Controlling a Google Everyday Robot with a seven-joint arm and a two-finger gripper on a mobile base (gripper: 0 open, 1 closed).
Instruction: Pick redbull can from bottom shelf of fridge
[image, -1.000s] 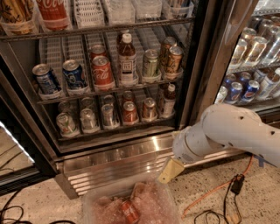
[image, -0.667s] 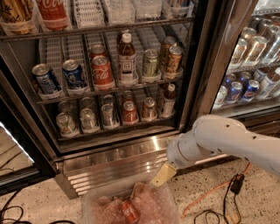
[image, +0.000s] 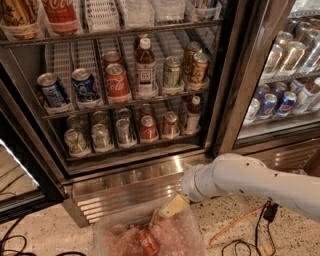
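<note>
While the gripper (image: 169, 207) hangs below the bottom shelf (image: 150, 146), tipped down toward a clear plastic bin (image: 112, 234) on the floor, no can shows in it. The gripper is open. Behind it, the white arm (image: 240, 177) runs off lower than the shelf too, so the reach looks not yet begun.

The redbull can (image: 124, 132) stands upright on the bottom shelf near its front edge, in a middle lane. The red cola can (image: 148, 128) is in the next lane toward the bottle (image: 191, 115). Pale dividers keep each can in its own lane, which likely calls for a straight, front-on entry. With the fridge (image: 227, 100) door open, the shelf front is unobstructed; the gripper would need to rise to it first.
</note>
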